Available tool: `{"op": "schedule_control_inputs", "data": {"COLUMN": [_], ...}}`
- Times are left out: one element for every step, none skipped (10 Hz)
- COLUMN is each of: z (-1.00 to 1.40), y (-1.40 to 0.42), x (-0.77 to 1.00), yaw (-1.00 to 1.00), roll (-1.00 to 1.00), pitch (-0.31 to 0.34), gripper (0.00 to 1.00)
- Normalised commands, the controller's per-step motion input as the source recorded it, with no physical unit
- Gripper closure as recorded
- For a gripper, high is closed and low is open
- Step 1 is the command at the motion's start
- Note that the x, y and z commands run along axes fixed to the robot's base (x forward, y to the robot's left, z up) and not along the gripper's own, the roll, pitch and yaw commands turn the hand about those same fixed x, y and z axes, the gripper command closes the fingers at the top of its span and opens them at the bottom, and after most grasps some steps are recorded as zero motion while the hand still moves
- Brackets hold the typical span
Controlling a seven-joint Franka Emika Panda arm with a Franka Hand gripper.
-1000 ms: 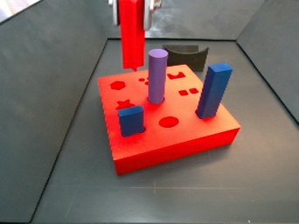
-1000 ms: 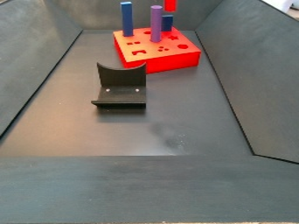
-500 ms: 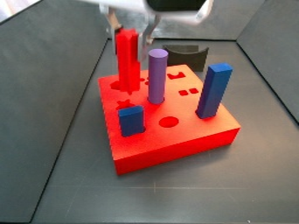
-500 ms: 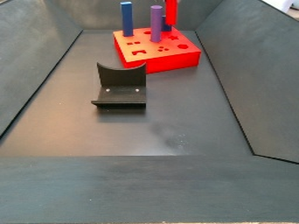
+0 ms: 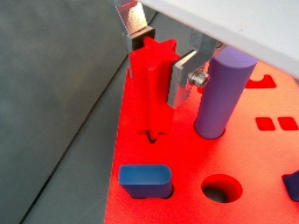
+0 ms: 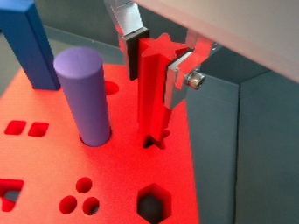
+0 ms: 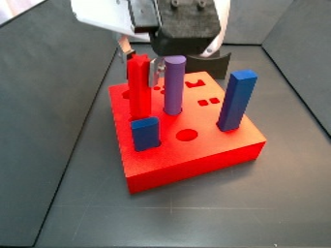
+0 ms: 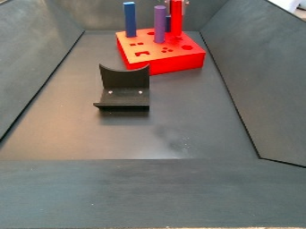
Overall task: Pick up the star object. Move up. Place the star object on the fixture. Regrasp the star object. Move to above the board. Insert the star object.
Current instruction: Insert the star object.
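On the board, taken throughout as the reference, the nearest items in a side view are the short blue peg at the front edge and the tall blue peg towards the right corner. Neither has moved over the past second.

Further in stands the purple cylinder, seated in its round hole. Just beside it is the star object, upright, with its lower end now just above the board's surface. A second ago it hung clear above the board; half a second ago it was partly lowered. Both wrist views place its tip just over the star-shaped hole near the board's edge.

The gripper has descended with it and is low over the board's back half. The fingers are narrow, pressed against opposite sides of the star object, holding it near the top.

Judgement: insertion is about to begin and alignment looks slightly off, though the peg shows no tilt. What is left is probably seating and release. The clearance to the purple cylinder is slim, so opening the fingers warrants care.

Well behind the board in one side view, and in front of it in another, the fixture stands bare on the floor.
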Motion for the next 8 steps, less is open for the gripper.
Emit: {"op": "schedule_control_inputs", "data": {"z": [-0.64,-0.65,-0.68,-0.81,-0.90,-0.88,-0.82,-0.83], "y": [0.00,0.01,0.04,0.14,0.20,0.24,0.13,0.01], "x": [0.00,0.03,0.00,0.00,-0.07,-0.01,0.01,0.17], "yaw": [0.05,0.03,0.00,-0.09,-0.12,0.33,0.39,0.46], "roll": [0.03,0.02,0.02,0.00,0.00,0.00,-0.01,-0.03], "pitch": [0.000,0.000,0.000,0.000,0.000,0.000,0.000,0.001], "gripper": [1.00,1.00,1.00,1.00,1.00,1.00,1.00,1.00]}}
